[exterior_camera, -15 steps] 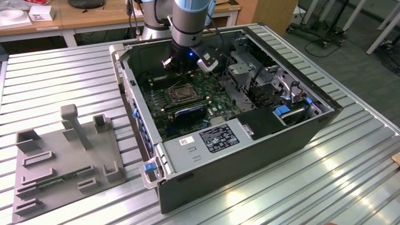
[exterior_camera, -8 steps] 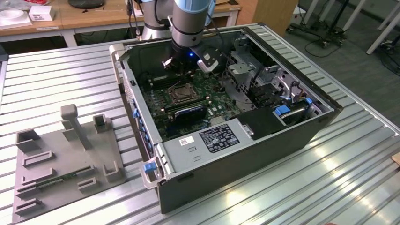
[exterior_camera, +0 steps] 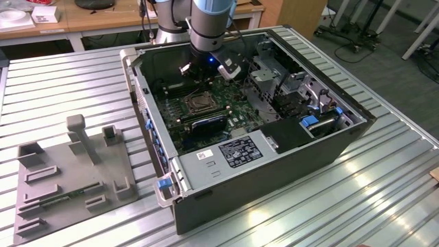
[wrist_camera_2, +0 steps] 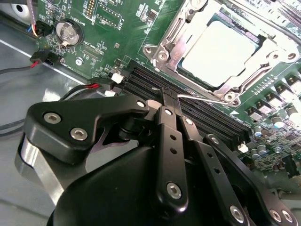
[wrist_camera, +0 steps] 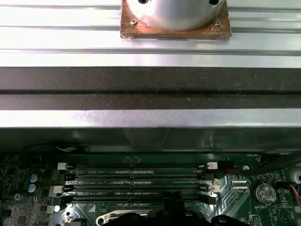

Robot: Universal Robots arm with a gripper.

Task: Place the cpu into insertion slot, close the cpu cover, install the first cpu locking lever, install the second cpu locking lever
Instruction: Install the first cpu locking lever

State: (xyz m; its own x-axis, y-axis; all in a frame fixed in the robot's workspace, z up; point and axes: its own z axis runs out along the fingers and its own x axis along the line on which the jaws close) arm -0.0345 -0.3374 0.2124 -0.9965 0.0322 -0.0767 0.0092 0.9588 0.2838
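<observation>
Just beside the cpu cover (wrist_camera_2: 162, 49), with gripper (wrist_camera_2: 168, 94) jaws pressed together at 1 thin locking lever (wrist_camera_2: 202, 99): risks slipping off, gouging the memory slots (wrist_camera_2: 141, 82).

One cpu (wrist_camera_2: 221, 52), one coin battery (wrist_camera_2: 68, 31), four long memory slots (wrist_camera: 136, 182)

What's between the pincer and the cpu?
In the second wrist view, black memory slots lie by the pincer, then the socket's silvery metal frame around the cpu.
</observation>
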